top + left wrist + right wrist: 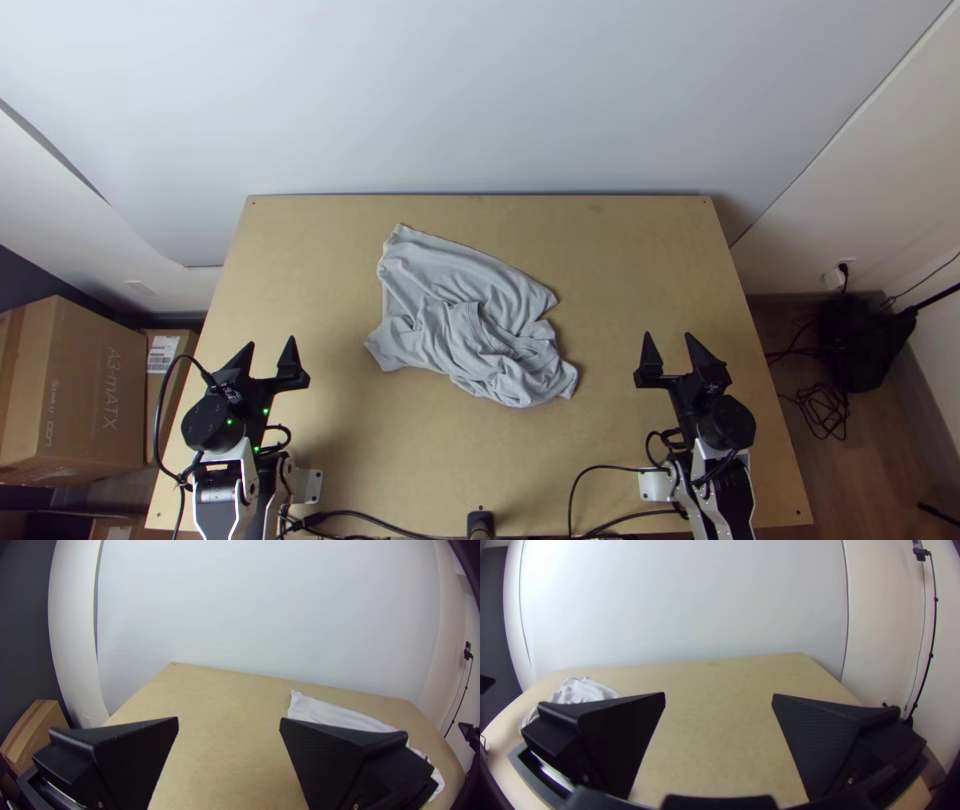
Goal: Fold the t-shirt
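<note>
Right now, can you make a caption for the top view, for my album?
A grey t-shirt lies bunched on the wooden table between two open black pincers.

the t-shirt (460,340) has a light grey colour, the table (630,260) is tan, the left gripper (270,341) and right gripper (668,335) are black.

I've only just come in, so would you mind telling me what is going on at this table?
Nothing is being handled at this moment. A light grey cloth t-shirt lies bunched and wrinkled near the middle of the light wooden table, not yet folded. The robot's black left gripper and black right gripper are both open and empty, one on either side of the shirt and apart from it.
</note>
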